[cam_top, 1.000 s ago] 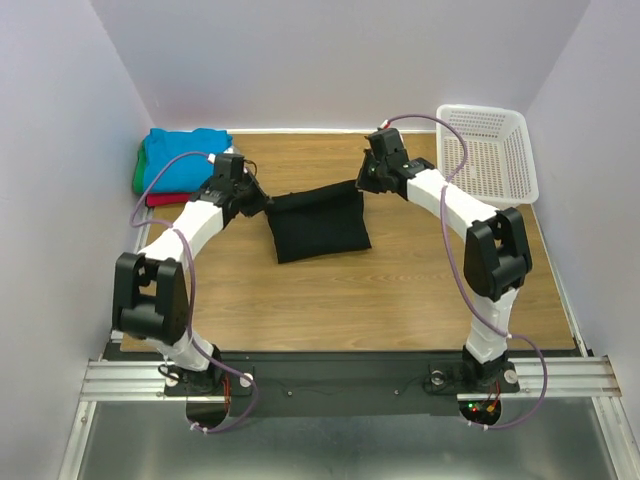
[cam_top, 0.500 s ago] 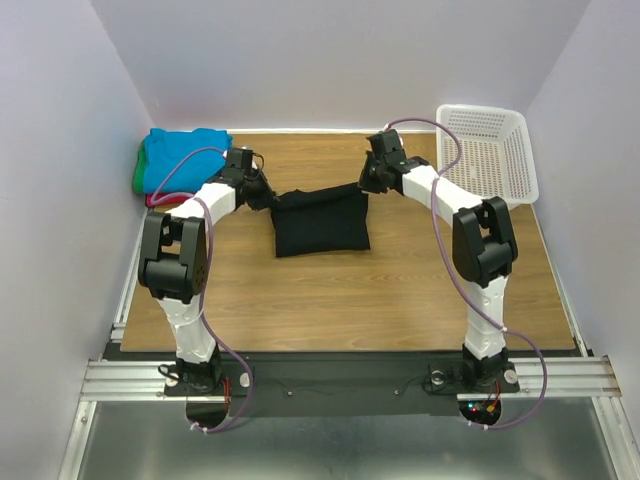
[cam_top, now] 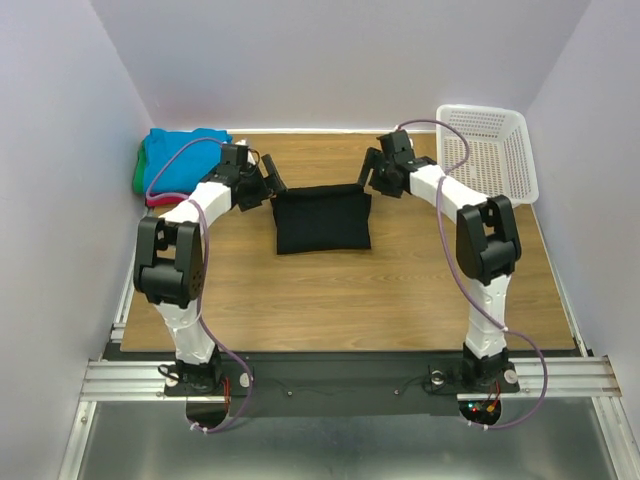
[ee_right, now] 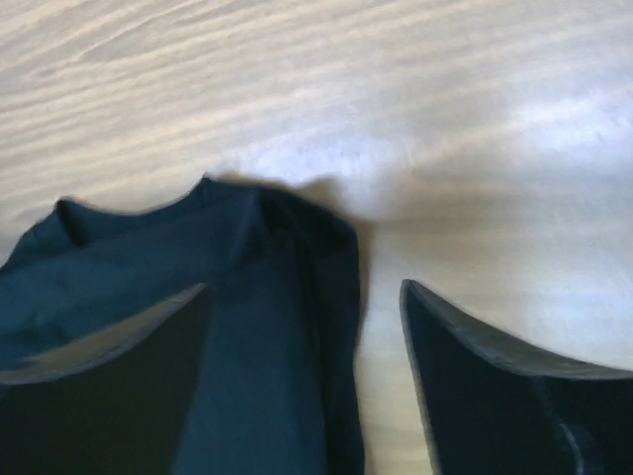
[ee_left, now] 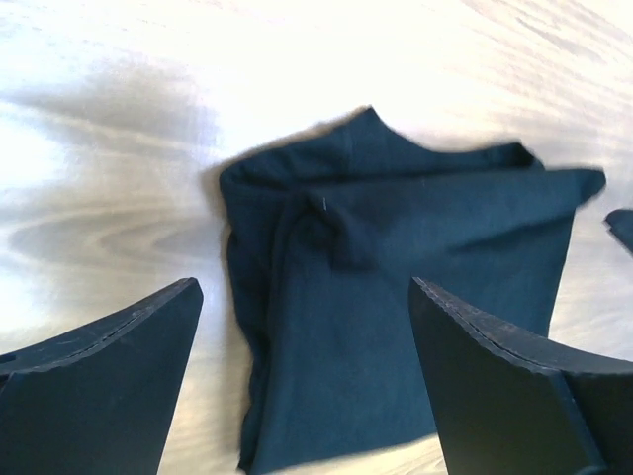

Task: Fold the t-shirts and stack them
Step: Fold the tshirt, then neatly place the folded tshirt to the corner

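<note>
A black t-shirt [cam_top: 322,221] lies folded into a rectangle on the wooden table [cam_top: 400,290], its far edge slightly rumpled. My left gripper [cam_top: 271,186] hovers open just off its far left corner, touching nothing. My right gripper [cam_top: 369,176] hangs open over its far right corner. In the left wrist view the black t-shirt [ee_left: 396,287] spreads below the open left gripper [ee_left: 303,293]. In the right wrist view the shirt's corner [ee_right: 148,257] lies under the open right gripper [ee_right: 305,289]. A stack of folded t-shirts stands at the far left: turquoise [cam_top: 180,158] on top, then green [cam_top: 137,179] and red [cam_top: 160,200].
A white lattice basket [cam_top: 490,150] stands at the far right corner of the table. Pale walls close in the table on the left, back and right. Purple cables loop over both arms.
Both grippers have opened and let go of the black t-shirt's far corners. The shirt's far edge has dropped flat onto the table.
</note>
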`<action>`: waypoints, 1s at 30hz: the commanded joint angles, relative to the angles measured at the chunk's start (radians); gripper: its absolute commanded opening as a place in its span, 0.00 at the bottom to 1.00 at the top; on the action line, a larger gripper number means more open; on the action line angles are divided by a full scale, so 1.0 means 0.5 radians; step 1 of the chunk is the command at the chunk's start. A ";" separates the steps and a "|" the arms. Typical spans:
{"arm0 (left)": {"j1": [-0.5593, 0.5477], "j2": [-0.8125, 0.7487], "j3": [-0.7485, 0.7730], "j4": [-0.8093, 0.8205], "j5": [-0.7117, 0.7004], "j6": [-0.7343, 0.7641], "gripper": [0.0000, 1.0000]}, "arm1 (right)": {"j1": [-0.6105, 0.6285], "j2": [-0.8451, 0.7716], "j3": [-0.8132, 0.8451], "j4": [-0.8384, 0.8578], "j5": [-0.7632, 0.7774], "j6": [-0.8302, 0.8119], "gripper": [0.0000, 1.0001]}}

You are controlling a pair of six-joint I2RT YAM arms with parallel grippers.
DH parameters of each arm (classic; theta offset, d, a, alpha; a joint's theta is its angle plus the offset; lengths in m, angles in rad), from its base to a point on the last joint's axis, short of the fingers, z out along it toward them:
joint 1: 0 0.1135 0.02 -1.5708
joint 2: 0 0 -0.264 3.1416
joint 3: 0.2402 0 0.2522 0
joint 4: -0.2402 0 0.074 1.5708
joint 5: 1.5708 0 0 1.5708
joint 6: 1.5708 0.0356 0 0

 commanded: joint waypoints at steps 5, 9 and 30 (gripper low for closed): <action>0.008 -0.413 -0.463 0.167 0.065 0.165 0.98 | -0.001 -0.660 -0.460 0.058 -0.224 -0.082 1.00; -0.010 -0.386 -0.517 0.251 0.114 0.190 0.98 | -0.004 -0.936 -0.789 0.068 -0.249 -0.066 1.00; -0.360 0.344 -0.023 -0.087 -0.441 0.257 0.44 | -0.004 -1.544 -1.348 0.065 -0.218 -0.008 1.00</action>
